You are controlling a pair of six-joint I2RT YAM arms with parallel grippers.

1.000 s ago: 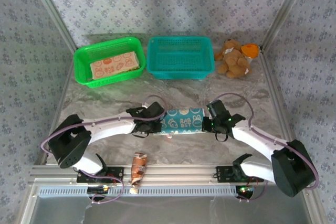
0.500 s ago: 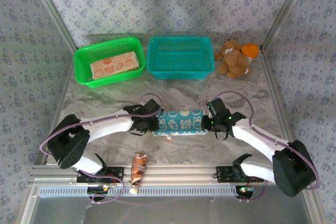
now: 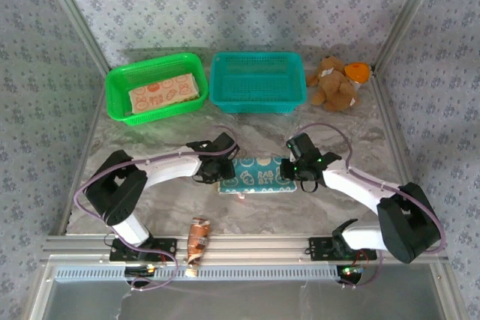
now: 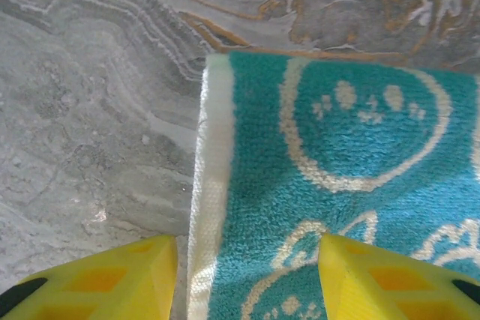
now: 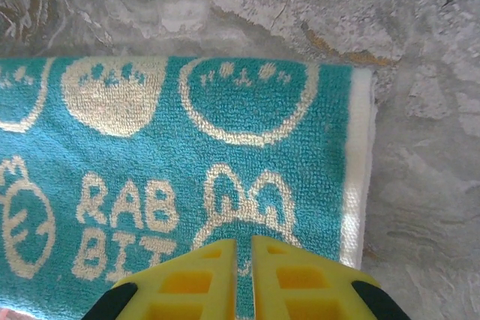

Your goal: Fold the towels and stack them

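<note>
One teal towel (image 3: 259,176) is lying on the marbled table (image 3: 150,148) between patterned walls (image 3: 240,5), long axis running left-right; left claw (image 4: 247,260) gaping empty astride its left edge, right claw (image 5: 244,252) nearly closed over its right end, hold unclear

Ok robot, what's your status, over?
Left gripper open over teal towel, left end. Right gripper shut over its right end. Towel folded flat. Nothing in the way.

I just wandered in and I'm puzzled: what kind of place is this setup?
Probably a lab test cell for robots, not a home: an aluminium frame, patterned backdrop walls, and a left arm and right arm bolted to the table at its near edge.
</note>
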